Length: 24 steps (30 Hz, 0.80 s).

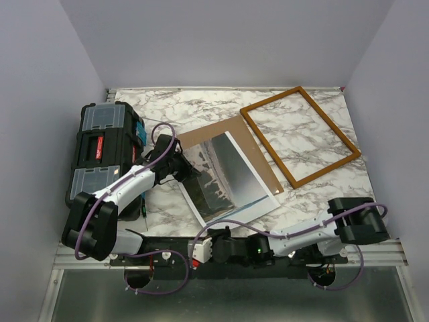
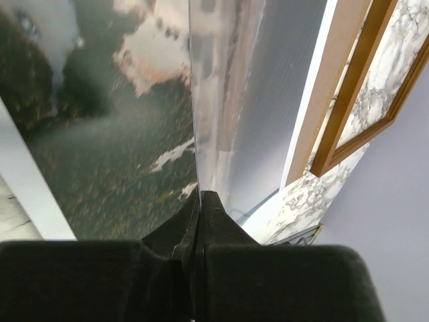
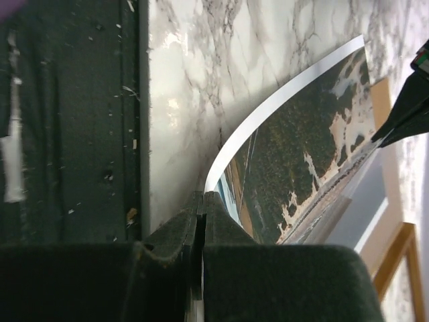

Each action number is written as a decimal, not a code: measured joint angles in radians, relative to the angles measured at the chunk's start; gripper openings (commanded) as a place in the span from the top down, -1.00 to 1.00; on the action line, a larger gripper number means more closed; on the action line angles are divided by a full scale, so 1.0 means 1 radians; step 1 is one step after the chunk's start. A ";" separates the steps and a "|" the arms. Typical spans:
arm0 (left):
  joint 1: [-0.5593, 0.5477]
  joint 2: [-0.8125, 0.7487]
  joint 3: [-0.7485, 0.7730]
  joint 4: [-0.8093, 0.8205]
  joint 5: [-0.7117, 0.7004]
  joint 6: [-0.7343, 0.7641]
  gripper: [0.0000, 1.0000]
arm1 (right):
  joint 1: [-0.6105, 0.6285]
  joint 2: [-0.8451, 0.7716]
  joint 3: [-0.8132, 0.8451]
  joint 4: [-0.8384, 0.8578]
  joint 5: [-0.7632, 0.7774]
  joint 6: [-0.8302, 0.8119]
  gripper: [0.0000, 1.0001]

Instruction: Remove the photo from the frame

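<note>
The photo runs from mottled green-black with pinkish-white patches into smooth silver-grey, edged by a white border. The frame is orange-brown wood, and the backing board is plain tan. The bench has a white marble pattern with grey veins. The toolbox is black with translucent grey lids, teal latches and a red label. The left arm is black and white, looped with purple cable; the walls are pale lilac-grey
</note>
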 measured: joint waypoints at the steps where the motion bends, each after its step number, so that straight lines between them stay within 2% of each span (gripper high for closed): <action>1: 0.000 0.000 0.006 -0.005 -0.001 0.004 1.00 | 0.000 -0.023 0.015 -0.042 -0.019 0.027 0.99; 12: 0.000 0.039 0.029 -0.014 -0.005 0.019 1.00 | 0.000 -0.276 0.132 -0.458 -0.281 0.220 0.99; 24: 0.000 0.094 0.029 -0.014 -0.028 0.037 1.00 | 0.001 -0.414 0.504 -0.802 -0.503 0.336 0.99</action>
